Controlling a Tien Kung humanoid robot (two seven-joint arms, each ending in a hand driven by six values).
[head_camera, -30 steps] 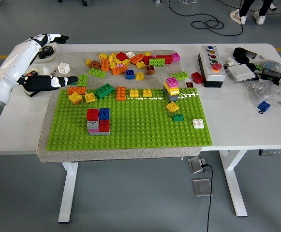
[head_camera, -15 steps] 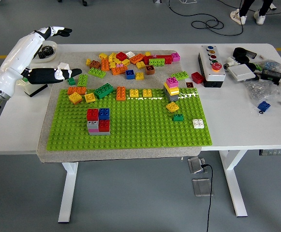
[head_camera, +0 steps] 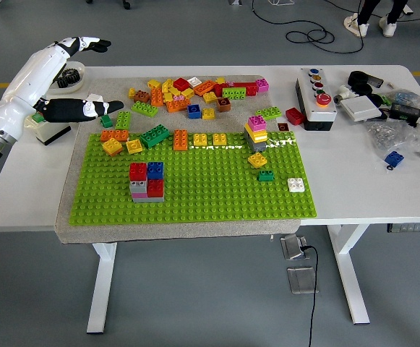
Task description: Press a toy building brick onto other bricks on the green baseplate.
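Note:
The green baseplate (head_camera: 195, 191) lies on a grey mat in the middle of the table. On it stand a red, blue and grey stack (head_camera: 147, 181) and a magenta, yellow and grey stack (head_camera: 256, 133). A row of orange, yellow and green bricks (head_camera: 166, 139) runs along its far edge. Behind it lies a pile of loose bricks (head_camera: 195, 90). My left hand (head_camera: 76, 110) hovers over the table's left end, beyond the plate's far-left corner, fingers stretched out and holding nothing. A small dark green brick (head_camera: 106, 121) lies just below its fingers. The right arm is out of view.
A grey button box (head_camera: 314, 97) stands right of the plate, with bags and small parts (head_camera: 394, 112) at the far right. A white box (head_camera: 50, 130) and a bowl (head_camera: 71, 74) sit under my left arm. Single yellow (head_camera: 257, 160), green (head_camera: 266, 175) and white (head_camera: 296, 184) bricks dot the plate's right side.
My left hand has barely moved. The bricks have not moved.

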